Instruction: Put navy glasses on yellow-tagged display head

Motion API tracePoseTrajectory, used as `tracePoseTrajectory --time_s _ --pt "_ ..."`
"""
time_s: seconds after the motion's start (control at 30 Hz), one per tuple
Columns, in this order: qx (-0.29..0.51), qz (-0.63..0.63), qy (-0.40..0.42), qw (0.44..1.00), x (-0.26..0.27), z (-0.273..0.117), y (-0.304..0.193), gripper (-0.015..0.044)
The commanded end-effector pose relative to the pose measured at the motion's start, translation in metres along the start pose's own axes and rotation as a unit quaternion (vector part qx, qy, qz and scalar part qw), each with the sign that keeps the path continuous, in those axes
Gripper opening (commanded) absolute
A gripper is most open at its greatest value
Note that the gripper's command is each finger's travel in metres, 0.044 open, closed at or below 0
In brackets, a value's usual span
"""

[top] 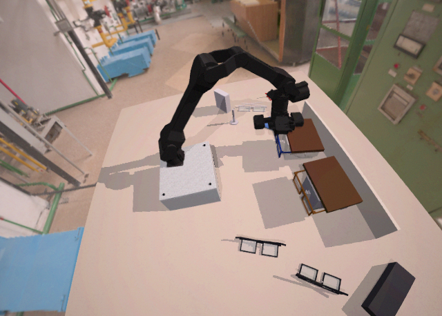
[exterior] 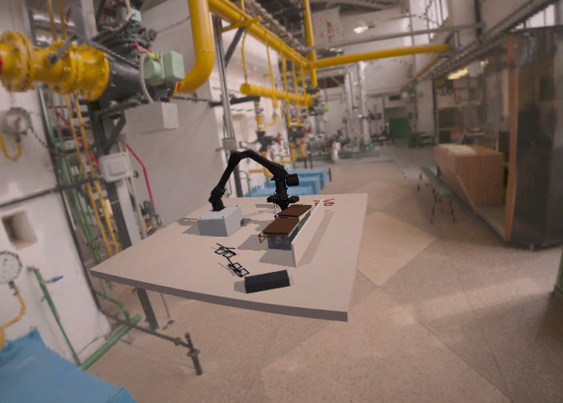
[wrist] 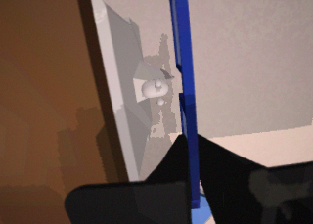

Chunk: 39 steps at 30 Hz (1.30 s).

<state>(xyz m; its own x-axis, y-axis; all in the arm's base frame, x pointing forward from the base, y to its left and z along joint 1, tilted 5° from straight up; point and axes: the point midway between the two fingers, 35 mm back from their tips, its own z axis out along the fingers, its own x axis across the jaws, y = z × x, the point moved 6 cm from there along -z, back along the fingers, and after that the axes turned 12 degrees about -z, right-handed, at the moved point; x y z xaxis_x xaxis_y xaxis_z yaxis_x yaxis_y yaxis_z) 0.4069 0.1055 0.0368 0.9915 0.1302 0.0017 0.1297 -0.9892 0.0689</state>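
Note:
My gripper (top: 278, 131) (wrist: 187, 140) is shut on the navy glasses (top: 279, 148) (wrist: 188, 77), which show bright blue. It holds them at the open side of the far display head, beneath the far brown board (top: 306, 138) (exterior: 294, 210). In the wrist view the blue front stands just beside the pale head (wrist: 114, 82) and its nose (wrist: 155, 88), seemingly with a small gap. The temples' ends and any contact at the ears are hidden. The other head (top: 311, 194) (exterior: 281, 226), dark grey, is under the near brown board (top: 335, 184) with brown-orange glasses at its front. No yellow tag is discernible.
A grey wall (top: 378, 212) (exterior: 297, 251) runs behind both heads. Two black glasses (top: 260, 242) (top: 319, 282) and a dark box (top: 389, 291) (exterior: 266, 282) lie at the near side. Clear glasses (top: 251, 108), a small stand (top: 233, 121) and a pale upright block (top: 222, 100) are at the far side.

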Motion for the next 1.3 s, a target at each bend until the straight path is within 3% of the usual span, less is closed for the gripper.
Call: tracePoseTrajectory --time_s 0.0,0.27,0.4,0.67,0.87,1.27 --pt "-0.002 -0.003 0.000 1.000 0.000 0.003 0.000 0.0000" --pt "-0.002 -0.003 0.000 1.000 0.000 0.005 0.000 0.0000" --pt "0.000 0.000 0.000 1.000 0.000 0.003 0.000 0.0105" --pt "0.000 0.000 0.000 1.000 0.000 0.003 0.000 0.0107" --pt "0.006 -0.003 -0.007 1.000 0.001 -0.027 0.001 0.0107" --pt "0.007 -0.003 -0.008 1.000 -0.016 -0.032 -0.003 0.0107"
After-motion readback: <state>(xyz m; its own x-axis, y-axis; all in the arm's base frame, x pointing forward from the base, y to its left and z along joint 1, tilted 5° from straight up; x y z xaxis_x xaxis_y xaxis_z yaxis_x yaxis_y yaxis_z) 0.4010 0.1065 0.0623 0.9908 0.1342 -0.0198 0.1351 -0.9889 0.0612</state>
